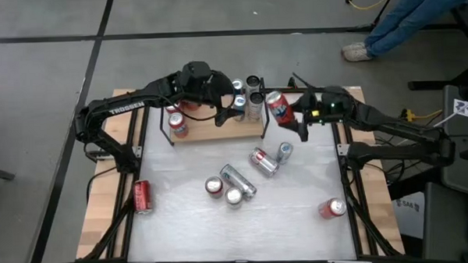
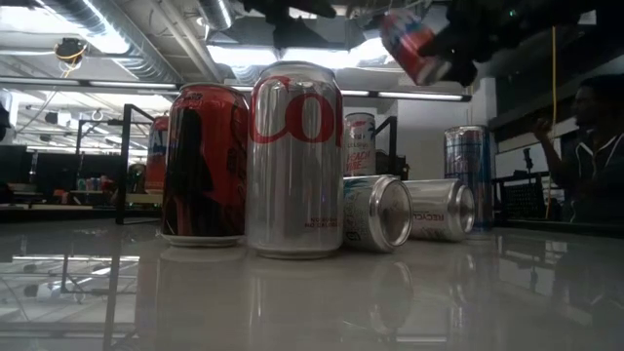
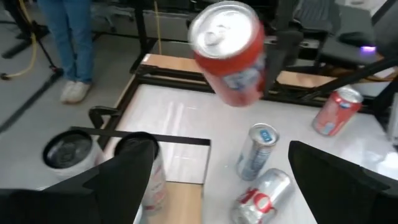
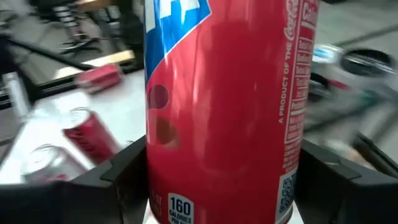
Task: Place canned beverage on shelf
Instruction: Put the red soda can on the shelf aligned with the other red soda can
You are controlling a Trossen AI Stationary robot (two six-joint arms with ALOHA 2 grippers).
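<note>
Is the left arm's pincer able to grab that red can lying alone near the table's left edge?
Probably yes: the left pincer is open and empty, and nothing crowds the red can.

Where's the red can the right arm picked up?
In the high view the red can is off the table in the right gripper, just beyond the shelf's right end.

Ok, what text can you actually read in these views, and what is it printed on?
"TROSSEN": left arm's dark link.
"160 CALORIES": red cylindrical metal can in the right end effector.
"Co": tall silver can, rest cut off.
Other cans' print on the whitish tabletop: too blurred to read.
</note>
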